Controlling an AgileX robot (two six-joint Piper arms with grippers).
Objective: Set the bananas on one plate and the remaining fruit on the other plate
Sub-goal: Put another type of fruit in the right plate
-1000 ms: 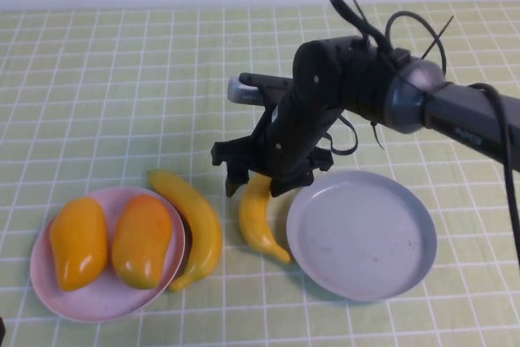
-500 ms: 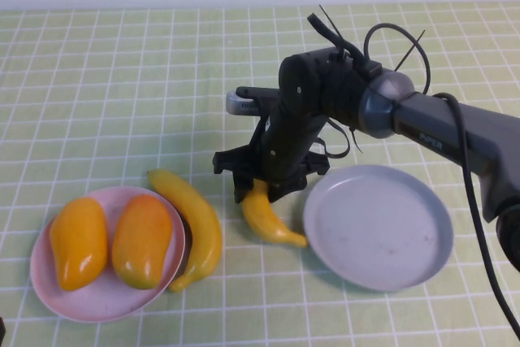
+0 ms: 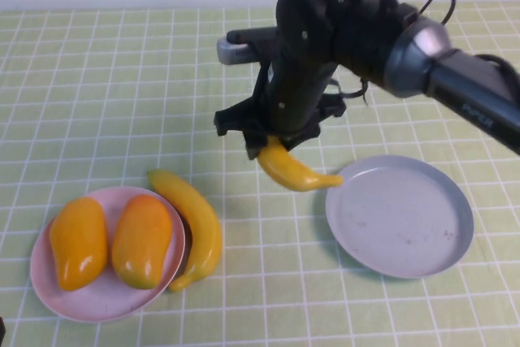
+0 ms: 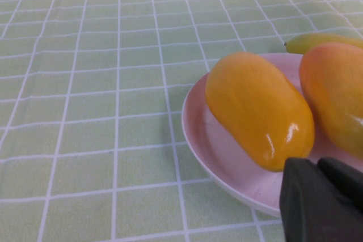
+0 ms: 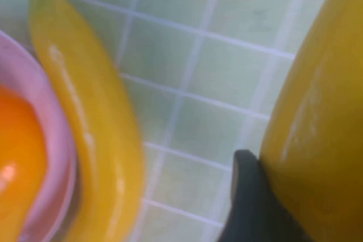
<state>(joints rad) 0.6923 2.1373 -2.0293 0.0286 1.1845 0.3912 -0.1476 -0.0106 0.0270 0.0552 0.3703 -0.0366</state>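
- We see our right gripper up in the air, just to the left of the grey-blue plate. Its fingers are clamped on one end of a banana.
- That banana hangs off the table. Its free end points at the grey-blue plate and sits right over the plate's left rim.
- The grey-blue plate has nothing on it yet.
- The other banana lies on the green checked cloth, far left of the grey-blue plate. It curves along the right edge of the pink plate and touches it.
- Two mangoes lie side by side on the pink plate, well to the left of the grey-blue plate.
- Our left gripper is low beside the pink plate, close to the nearest mango, far from the grey-blue plate. Its fingers are pressed together and hold nothing.
- In the right wrist view, the held banana fills one side, pressed against a dark finger.
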